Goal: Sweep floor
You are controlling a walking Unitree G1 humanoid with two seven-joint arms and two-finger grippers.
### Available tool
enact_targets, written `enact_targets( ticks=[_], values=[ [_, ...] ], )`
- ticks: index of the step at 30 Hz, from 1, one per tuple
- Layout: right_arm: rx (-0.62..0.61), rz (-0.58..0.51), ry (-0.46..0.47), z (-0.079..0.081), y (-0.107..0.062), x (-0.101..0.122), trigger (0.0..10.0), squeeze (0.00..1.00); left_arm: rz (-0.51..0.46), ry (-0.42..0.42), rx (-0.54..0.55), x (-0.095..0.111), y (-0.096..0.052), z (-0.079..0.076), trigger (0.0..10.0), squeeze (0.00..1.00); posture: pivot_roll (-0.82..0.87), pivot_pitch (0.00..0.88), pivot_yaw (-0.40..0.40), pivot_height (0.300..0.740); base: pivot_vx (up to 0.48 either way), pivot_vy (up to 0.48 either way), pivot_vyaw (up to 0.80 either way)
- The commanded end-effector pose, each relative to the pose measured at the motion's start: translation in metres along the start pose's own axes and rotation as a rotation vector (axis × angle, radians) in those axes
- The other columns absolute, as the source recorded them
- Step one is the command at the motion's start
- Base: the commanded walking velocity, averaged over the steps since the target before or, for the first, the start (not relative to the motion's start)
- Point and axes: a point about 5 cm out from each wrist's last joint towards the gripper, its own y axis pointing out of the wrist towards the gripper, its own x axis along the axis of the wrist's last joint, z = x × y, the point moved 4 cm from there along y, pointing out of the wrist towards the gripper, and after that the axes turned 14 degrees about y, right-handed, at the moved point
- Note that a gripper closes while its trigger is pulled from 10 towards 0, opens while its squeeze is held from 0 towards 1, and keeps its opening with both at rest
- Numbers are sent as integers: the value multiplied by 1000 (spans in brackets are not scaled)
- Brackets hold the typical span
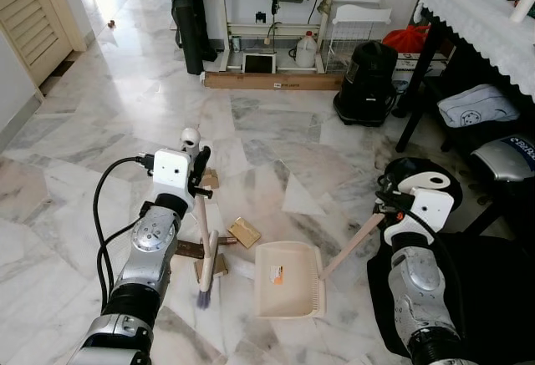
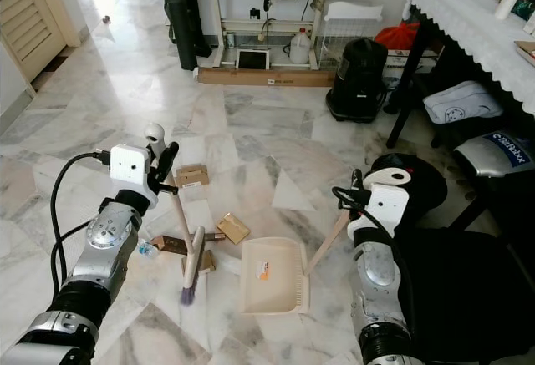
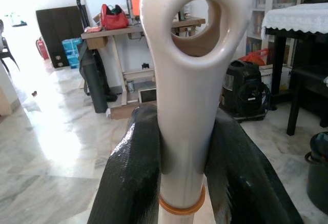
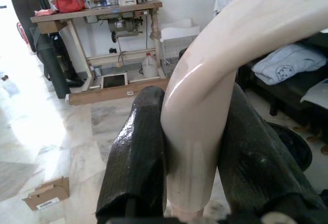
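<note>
My left gripper (image 1: 199,179) is shut on the upper part of a cream brush handle (image 3: 187,106), its black fingers (image 3: 130,178) pressing both sides. The brush slopes down to its bristle head (image 1: 203,298) on the marble floor. My right gripper (image 1: 386,207) is shut on the long handle (image 4: 200,131) of a cream dustpan (image 1: 288,280), which lies flat on the floor just right of the brush head. Cardboard scraps lie around the brush: one (image 1: 244,231) above the pan, one (image 1: 209,179) by my left gripper, one (image 1: 214,266) under the brush, plus a brown strip (image 1: 191,250).
A black canister (image 1: 365,81) stands ahead on the right beside a dark table with a white cloth (image 1: 481,14). A work table (image 1: 276,22) with a long cardboard box at its foot lines the back wall. A louvred door (image 1: 29,14) is at far left.
</note>
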Motion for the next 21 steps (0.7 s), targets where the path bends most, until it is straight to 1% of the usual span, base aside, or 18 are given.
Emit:
enact_targets(
  ticks=[1, 6, 14, 21],
  values=[
    [27, -68, 4, 5, 4, 15, 10000, 0, -22, 3, 12, 6, 3, 2, 10000, 0, 113, 19, -7, 740, 0, 379, 0],
    [24, -69, 3, 4, 4, 15, 10000, 0, -23, 0, 11, 5, 2, 0, 10000, 0, 121, 27, -11, 740, 0, 400, 0],
    [22, -54, 16, 6, 1, 10, 10000, 0, -11, 7, 34, 1, -3, 8, 10000, 0, 127, 44, -21, 740, 0, 390, 0],
    [19, -57, 14, 4, 3, 12, 10000, 0, -11, 2, 37, 2, -2, 6, 10000, 0, 123, 46, -24, 740, 0, 381, 0]
  ],
)
